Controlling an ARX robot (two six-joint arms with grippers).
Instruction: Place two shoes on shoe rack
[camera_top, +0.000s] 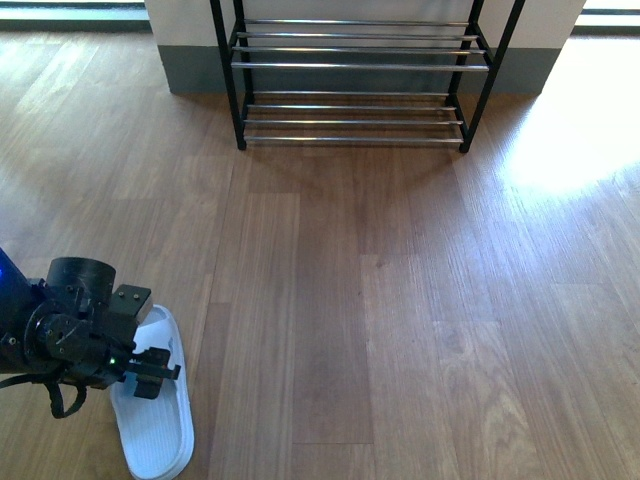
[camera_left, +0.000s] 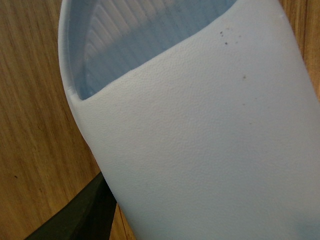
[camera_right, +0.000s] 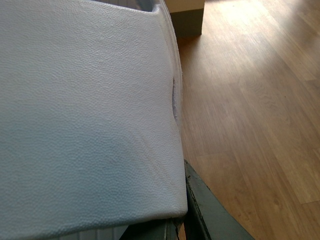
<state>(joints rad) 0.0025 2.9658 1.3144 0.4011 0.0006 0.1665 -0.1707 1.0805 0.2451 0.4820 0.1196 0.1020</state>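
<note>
0 shoes on the shoe rack yet. The left gripper is at 1 blue slide on the floor. It does not pinch yet; I cannot tell if the right gripper pinches

Home entryway: wood-plank floor, shoe rack against wall.

Pale blue slide at lower left, shoe rack at top centre.
The slide lies flat, sole down, in the lower left corner of the front view, its length running up the frame and its upper end partly hidden. Close up, its strap is finely pebbled with a few dark specks, and the footbed is ribbed. A similar pale strap fills the right wrist view; whether it is the same slide cannot be told. The shoe rack stands upright, black-framed, showing two tiers of silver rods, well apart from the slide.
</note>
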